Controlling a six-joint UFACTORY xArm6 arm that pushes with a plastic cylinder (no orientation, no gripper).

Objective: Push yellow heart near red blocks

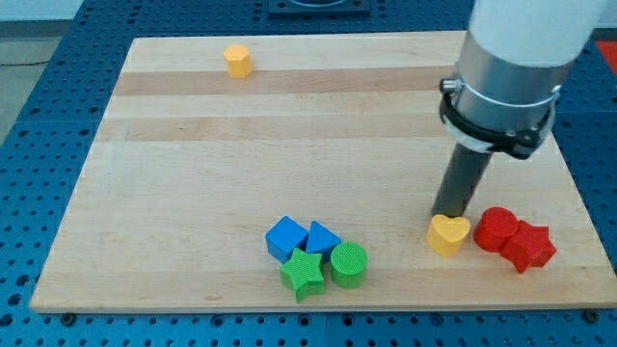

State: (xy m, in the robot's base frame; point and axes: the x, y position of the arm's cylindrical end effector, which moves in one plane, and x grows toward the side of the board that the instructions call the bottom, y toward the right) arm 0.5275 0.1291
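Note:
The yellow heart (448, 234) lies at the view's lower right on the wooden board (241, 145). Just to its right lie two red blocks: a red round block (496, 229) and a red star (529, 247), touching each other. A narrow gap separates the heart from the red round block. My tip (449, 213) stands right at the heart's top edge, touching or nearly touching it.
A yellow hexagon block (237, 61) sits near the board's top left. At the bottom middle a cluster holds two blue blocks (286, 238) (322, 237), a green star (304, 274) and a green cylinder (348, 265). The board's right edge is close to the red star.

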